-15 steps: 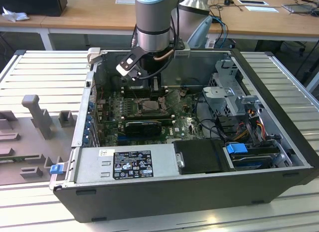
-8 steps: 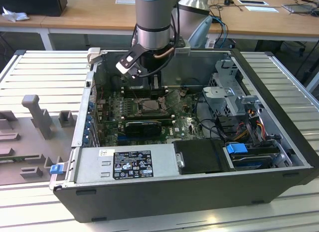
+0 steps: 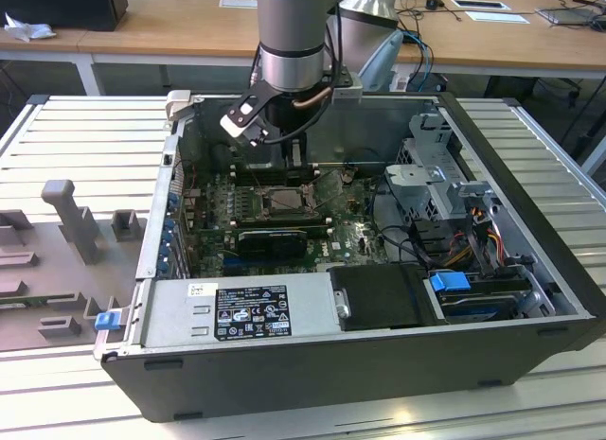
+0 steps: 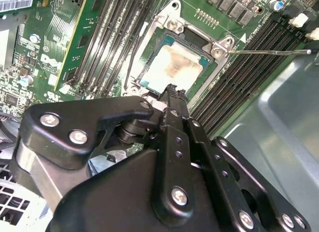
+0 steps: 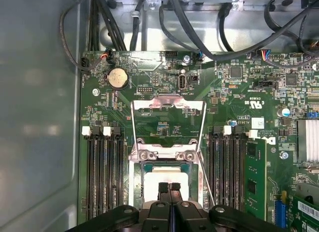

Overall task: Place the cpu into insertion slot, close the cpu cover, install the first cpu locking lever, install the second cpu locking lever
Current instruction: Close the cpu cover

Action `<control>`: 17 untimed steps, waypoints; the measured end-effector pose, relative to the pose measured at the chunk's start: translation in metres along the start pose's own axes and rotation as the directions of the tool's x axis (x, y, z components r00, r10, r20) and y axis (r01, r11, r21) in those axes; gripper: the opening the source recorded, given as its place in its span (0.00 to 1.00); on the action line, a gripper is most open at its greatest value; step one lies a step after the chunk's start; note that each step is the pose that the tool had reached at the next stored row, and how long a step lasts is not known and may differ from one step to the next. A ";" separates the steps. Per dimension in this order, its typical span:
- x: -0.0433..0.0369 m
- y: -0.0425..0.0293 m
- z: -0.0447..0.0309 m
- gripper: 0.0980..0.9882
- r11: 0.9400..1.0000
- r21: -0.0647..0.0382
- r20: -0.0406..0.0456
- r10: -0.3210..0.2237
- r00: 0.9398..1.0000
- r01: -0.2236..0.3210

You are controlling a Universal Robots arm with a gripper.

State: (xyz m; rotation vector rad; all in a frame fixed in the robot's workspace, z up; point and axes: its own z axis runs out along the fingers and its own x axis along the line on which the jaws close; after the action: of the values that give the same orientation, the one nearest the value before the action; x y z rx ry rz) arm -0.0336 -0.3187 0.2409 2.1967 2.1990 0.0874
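1. Nearest the wrist cameras is the claw [image 5: 169, 188], its two fingers pressed together with nothing pinched between them. The tips hang over the near edge of the cpu [image 4: 174, 67], and we cannot tell whether they touch it.
2. The cpu lies flat inside the insertion slot [image 4: 192, 38], its pale face stained brownish in the middle, so we judge the first step done.
3. Just beyond, the cpu cover [image 5: 167, 103] is swung open off the slot's far edge (we see green board through its cut-out centre). We judge closing it to be the step in hand, not yet done.
4. As we judge it, that move calls for a push on the cover's free bar, so the frame swings down around the chip without dragging across it. The thin lever rod [image 4: 269, 51] that sticks out over the memory slots [image 4: 249, 67] must be clear of its path.
5. The first wrist view gives us the open cover head-on, with the coin battery [image 5: 118, 78] and cables [image 5: 199, 37] beyond. The second wrist view gives us the seated chip. The exterior view gives us the arm [image 3: 294, 43] reaching into the case [image 3: 379, 364] on the desk [image 3: 85, 137].
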 end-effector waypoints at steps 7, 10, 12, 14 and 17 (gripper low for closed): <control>0.0001 0.0041 -0.0041 0.01 1.000 0.001 0.000 0.000 1.000 0.000; 0.0004 0.0060 -0.0150 0.01 1.000 0.001 0.000 0.000 1.000 0.000; 0.0004 0.0063 -0.0173 0.01 1.000 0.001 0.000 0.000 1.000 0.000; 0.0004 0.0070 -0.0178 0.01 1.000 0.001 0.000 0.000 1.000 0.000; 0.0004 0.0101 -0.0178 0.01 1.000 0.002 0.000 0.000 1.000 0.000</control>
State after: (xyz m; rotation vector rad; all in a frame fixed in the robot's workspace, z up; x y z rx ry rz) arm -0.0246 -0.3187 0.2593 2.1974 2.1998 0.0856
